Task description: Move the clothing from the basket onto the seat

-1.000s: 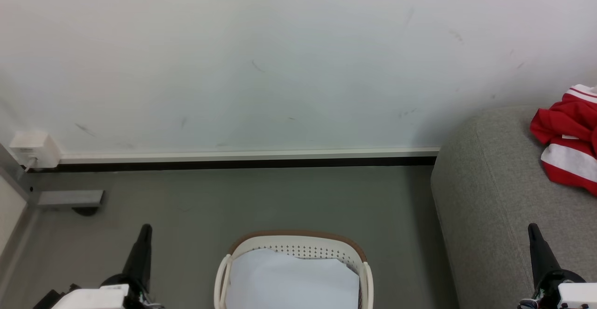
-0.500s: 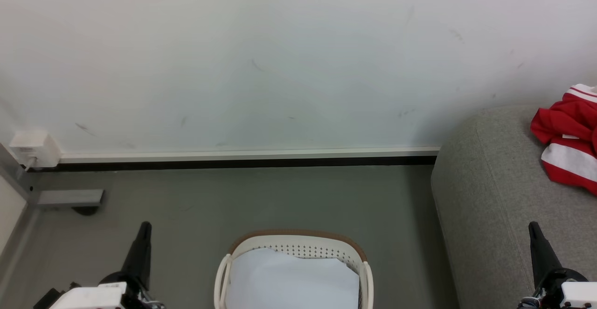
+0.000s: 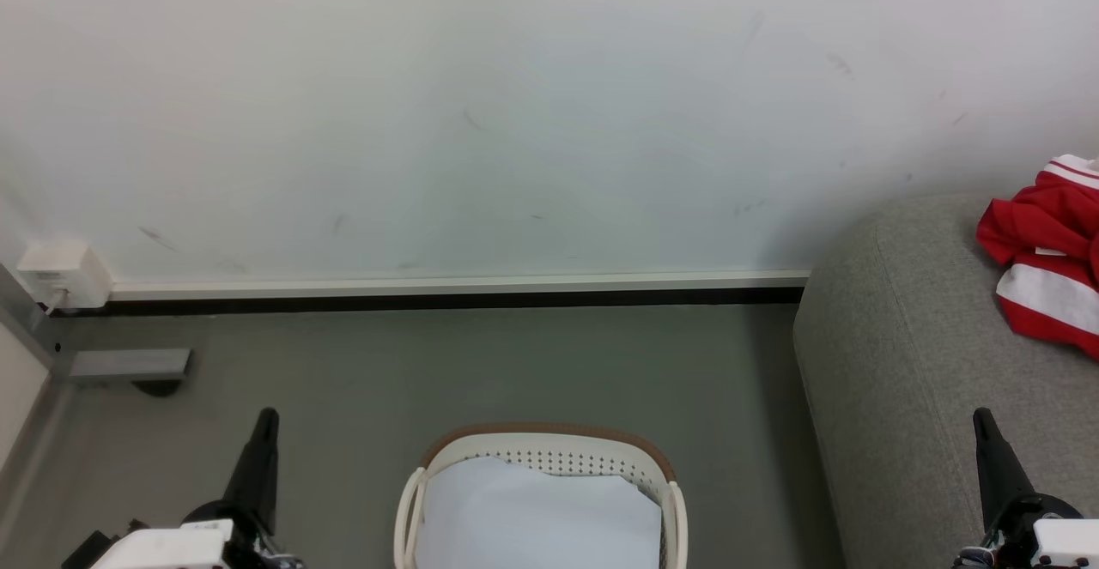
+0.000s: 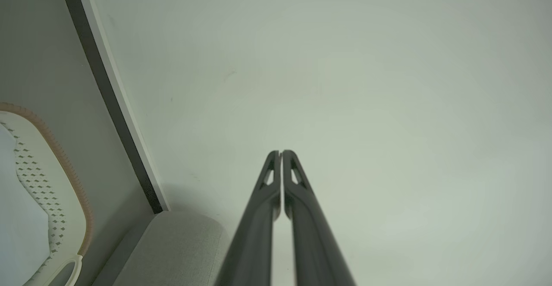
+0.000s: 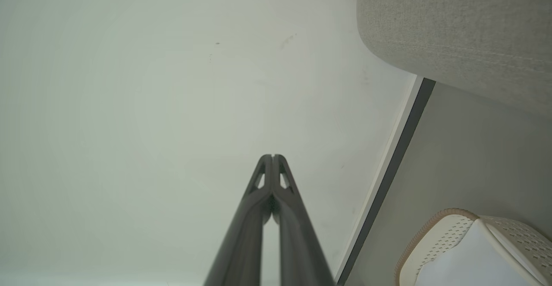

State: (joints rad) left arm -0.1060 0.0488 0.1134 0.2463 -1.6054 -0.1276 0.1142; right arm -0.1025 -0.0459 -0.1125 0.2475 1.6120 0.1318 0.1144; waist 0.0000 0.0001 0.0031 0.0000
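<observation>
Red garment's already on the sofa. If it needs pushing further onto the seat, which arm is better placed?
Likely the right. The right tool, shut, shows against the seat, on the same side as the clothing. The left tool, also shut, is on the far side of the basket.

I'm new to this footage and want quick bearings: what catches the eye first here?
The bright red, white-striped clothing lies crumpled on the grey seat at the far right of the head view. Low at centre stands the white basket, a plain white sheet inside it.
</observation>
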